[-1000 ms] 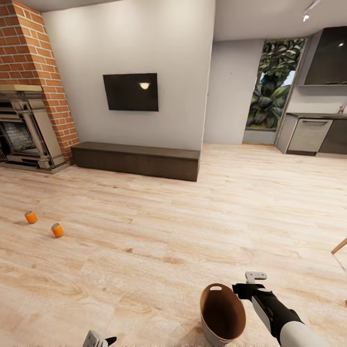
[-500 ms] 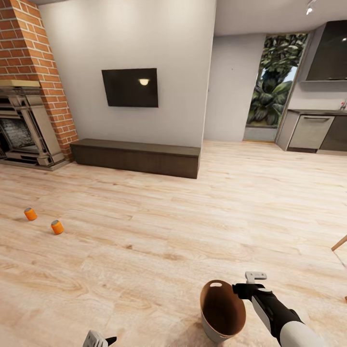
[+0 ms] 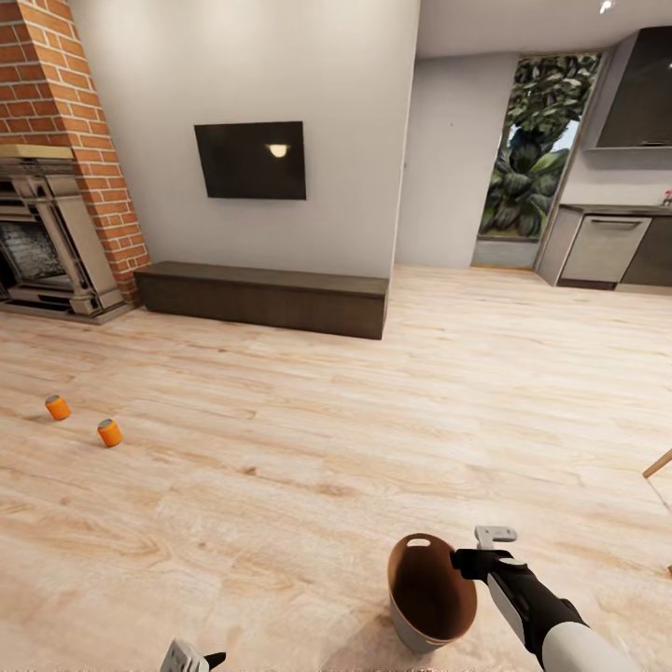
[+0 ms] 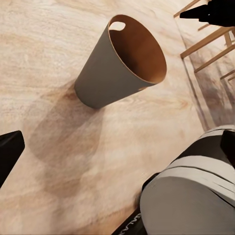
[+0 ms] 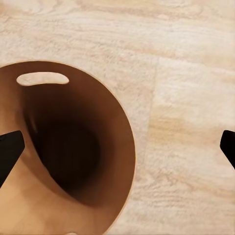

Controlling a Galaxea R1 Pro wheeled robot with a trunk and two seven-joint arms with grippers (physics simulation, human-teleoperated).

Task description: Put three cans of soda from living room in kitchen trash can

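Light wood floor (image 3: 308, 439) fills the head view: two orange cans (image 3: 58, 407) (image 3: 110, 432) lie apart near the fireplace (image 3: 47, 252); the trash can (image 3: 429, 593) stands just beside the right hand (image 3: 487, 551). Left wrist view: the can's brown inside. Right wrist view: fingertips (image 5: 10, 152) spread wide, released, holding nothing. Left hand (image 3: 191, 659): open, holding nothing.

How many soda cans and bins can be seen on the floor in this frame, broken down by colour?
Orange soda cans: 2, one nearer the fireplace and one beside it, both on the wood floor.
Dark blue soda cans: 0 in view.
Grey bins with brown inside: 1, the trash can next to the right arm.
Total: 3
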